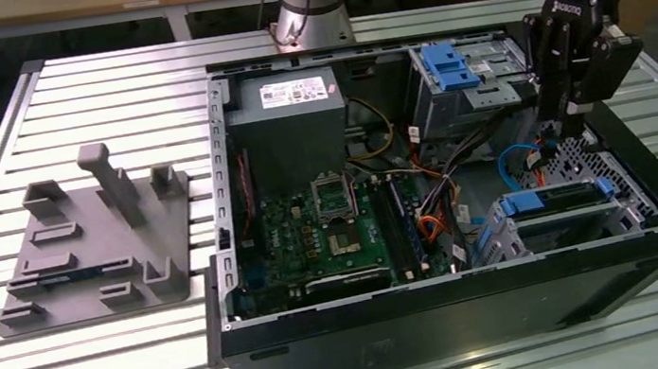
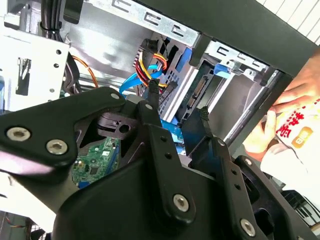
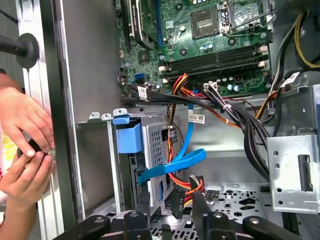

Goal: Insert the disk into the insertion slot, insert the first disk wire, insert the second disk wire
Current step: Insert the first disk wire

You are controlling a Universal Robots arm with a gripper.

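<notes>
In the exterior view the disk [image 1: 556,199], silver in its blue carrier, lies inside the insertion slot [image 1: 503,230], a perforated metal cage at the case's front right. My gripper [image 1: 557,121] hangs over the case just behind that cage, fingers apart. Both wrist views show the open gripper [image 3: 171,197] [image 2: 178,102] facing the cage's rear. A flat blue data wire [image 3: 172,165] loops between the fingers [image 2: 151,95]. A black power plug [image 3: 178,201] on red, orange and yellow wires hangs loose close by, and I see nothing clamped. The carrier's blue tab [image 3: 127,137] sticks out of the cage [image 3: 157,142].
A person's hands [image 3: 25,150] are just outside the case. A second metal bay with a blue latch [image 1: 451,68] sits at the case's back. Black cable bundles [image 3: 235,117] cross above the motherboard [image 1: 329,237]. A grey fixture plate [image 1: 95,244] lies on the exterior view's left.
</notes>
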